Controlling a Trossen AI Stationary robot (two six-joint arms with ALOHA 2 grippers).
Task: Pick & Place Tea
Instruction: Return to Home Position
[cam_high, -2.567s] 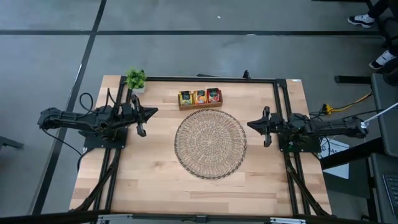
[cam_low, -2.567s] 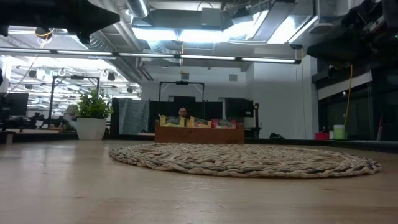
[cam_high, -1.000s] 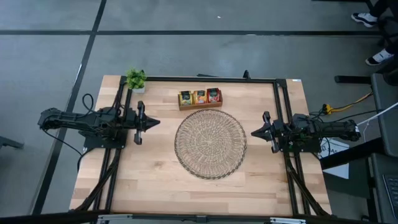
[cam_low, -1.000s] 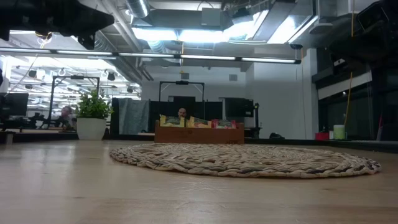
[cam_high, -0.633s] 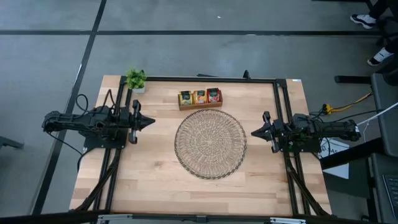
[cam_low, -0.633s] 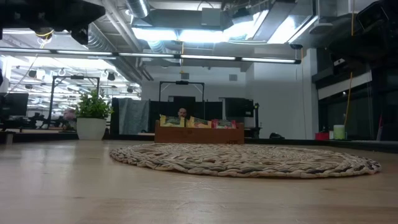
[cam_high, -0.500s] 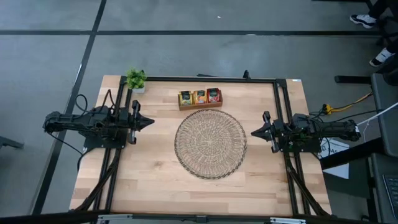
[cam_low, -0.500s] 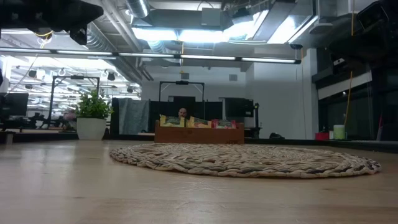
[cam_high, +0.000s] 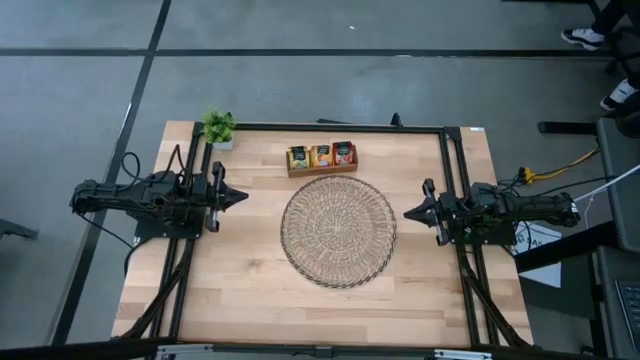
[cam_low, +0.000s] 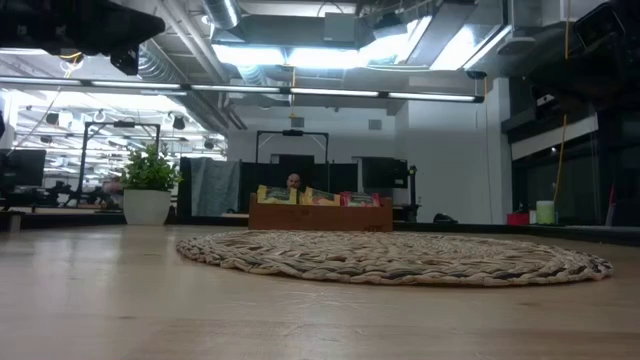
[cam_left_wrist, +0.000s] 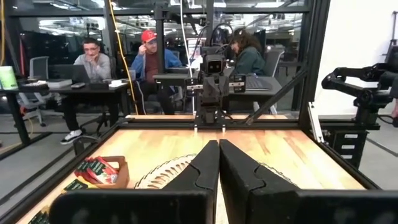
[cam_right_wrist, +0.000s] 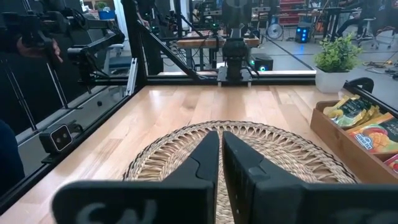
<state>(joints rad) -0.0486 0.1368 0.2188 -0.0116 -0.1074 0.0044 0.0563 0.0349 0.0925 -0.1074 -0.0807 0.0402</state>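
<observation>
The tea sachets, yellow, orange and red, stand in a small wooden box (cam_high: 321, 158) at the table's far side, just beyond a round wicker mat (cam_high: 338, 231) in the middle. The box also shows in the low view (cam_low: 320, 212) and in both wrist views (cam_left_wrist: 99, 172) (cam_right_wrist: 364, 132). My left gripper (cam_high: 243, 195) is shut and level at the mat's left, pulled back over its own base. My right gripper (cam_high: 406, 212) is shut and level at the mat's right. Neither holds anything.
A small green potted plant (cam_high: 218, 127) stands at the table's far left corner. Black frame rails (cam_high: 450, 170) run along the far, left and right sides. People sit at desks beyond the table in the left wrist view.
My left gripper has drawn back a little toward the table's left edge, away from the mat, staying shut and level. My right arm has moved and turned a little.
</observation>
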